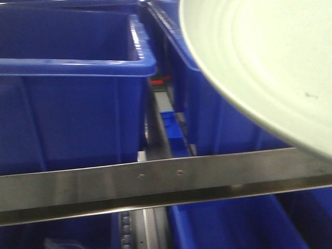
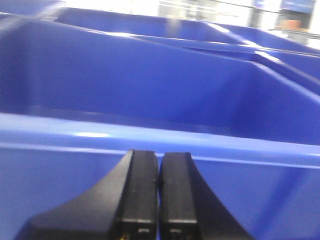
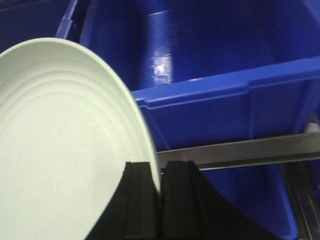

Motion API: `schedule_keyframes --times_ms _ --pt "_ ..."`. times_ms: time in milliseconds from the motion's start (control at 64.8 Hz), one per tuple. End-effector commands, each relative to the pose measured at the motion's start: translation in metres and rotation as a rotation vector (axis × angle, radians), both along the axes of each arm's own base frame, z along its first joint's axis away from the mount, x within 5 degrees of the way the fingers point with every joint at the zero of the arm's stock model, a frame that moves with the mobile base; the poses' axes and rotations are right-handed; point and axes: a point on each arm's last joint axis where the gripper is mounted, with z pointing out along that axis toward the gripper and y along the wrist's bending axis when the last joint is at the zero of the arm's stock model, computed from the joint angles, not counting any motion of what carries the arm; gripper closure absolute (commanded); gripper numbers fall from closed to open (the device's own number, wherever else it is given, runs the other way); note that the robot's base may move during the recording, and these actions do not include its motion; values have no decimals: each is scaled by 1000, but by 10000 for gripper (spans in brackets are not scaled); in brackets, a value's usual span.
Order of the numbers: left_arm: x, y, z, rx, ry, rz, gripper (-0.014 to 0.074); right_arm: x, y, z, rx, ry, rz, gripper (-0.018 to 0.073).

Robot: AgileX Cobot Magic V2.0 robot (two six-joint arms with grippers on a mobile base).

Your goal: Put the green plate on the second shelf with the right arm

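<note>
Holding the green plate [image 3: 60, 150] by its rim, the right gripper [image 3: 160, 200] pinches the edge between its two black fingers; the plate stands steeply tilted, face toward the wrist camera. The plate is in the air. In the front view it fills the upper right corner, above the metal rail [image 1: 155, 179] and in front of the blue bins [image 1: 72, 67], with no visible contact with either. A small dark speck [image 1: 311, 95] shows on its inner face. The left gripper [image 2: 159, 197] has its fingers pressed together with nothing between them, facing the wall of a blue bin [image 2: 150, 90]; it takes no part. Judgement: the grasp and lift are done and the plate is at the rack, but the placement is not yet done. No bare shelf surface shows, and I cannot tell which level counts as the second shelf. What is left: level the plate, bring it onto that shelf clear of the rail and the bin rims, release, and withdraw.
</note>
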Motion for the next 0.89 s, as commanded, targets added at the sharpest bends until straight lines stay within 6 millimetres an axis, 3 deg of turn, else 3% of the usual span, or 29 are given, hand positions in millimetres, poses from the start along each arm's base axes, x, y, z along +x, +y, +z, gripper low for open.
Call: schedule_keyframes --times_ms 0,571,879 --pt "0 0 -5 -16 -65 -4 466 2 0 18 47 -121 -10 512" --pt "0 0 -5 -16 -65 -4 466 2 0 18 47 -121 -10 512" --pt "0 0 -5 -16 -65 -4 466 4 -1 27 40 -232 -25 512"
